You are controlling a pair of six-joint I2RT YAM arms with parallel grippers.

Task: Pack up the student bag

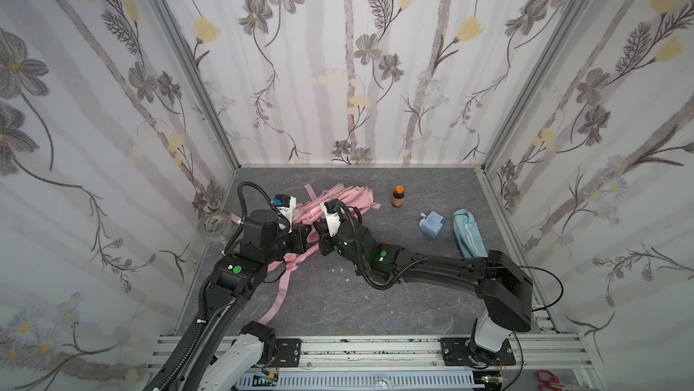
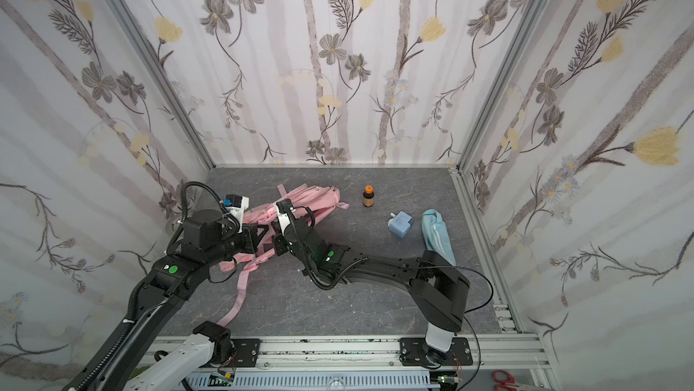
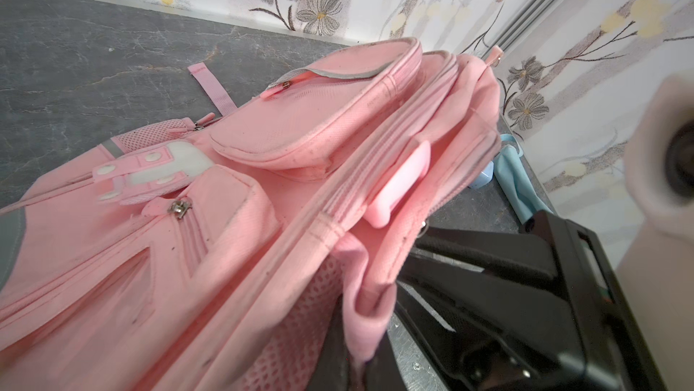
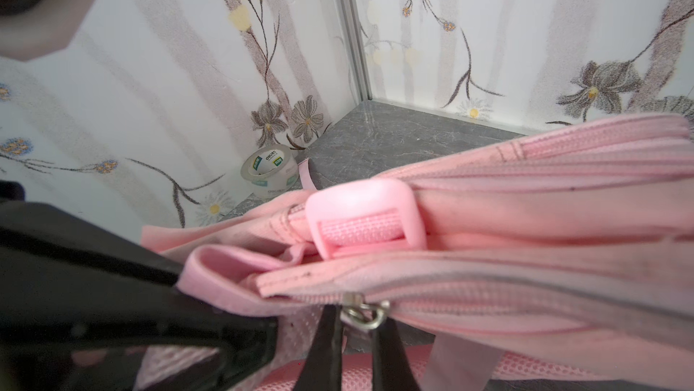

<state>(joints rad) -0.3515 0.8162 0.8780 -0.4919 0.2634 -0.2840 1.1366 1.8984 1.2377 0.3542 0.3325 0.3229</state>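
So far we clench the left gripper on the student bag, the right gripper on its zipper pull; bottle and pouch lie unpacked.

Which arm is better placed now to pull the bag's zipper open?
Right. The right gripper is shut on the zipper pull, while the left gripper pinches a fold of the student bag beside it.
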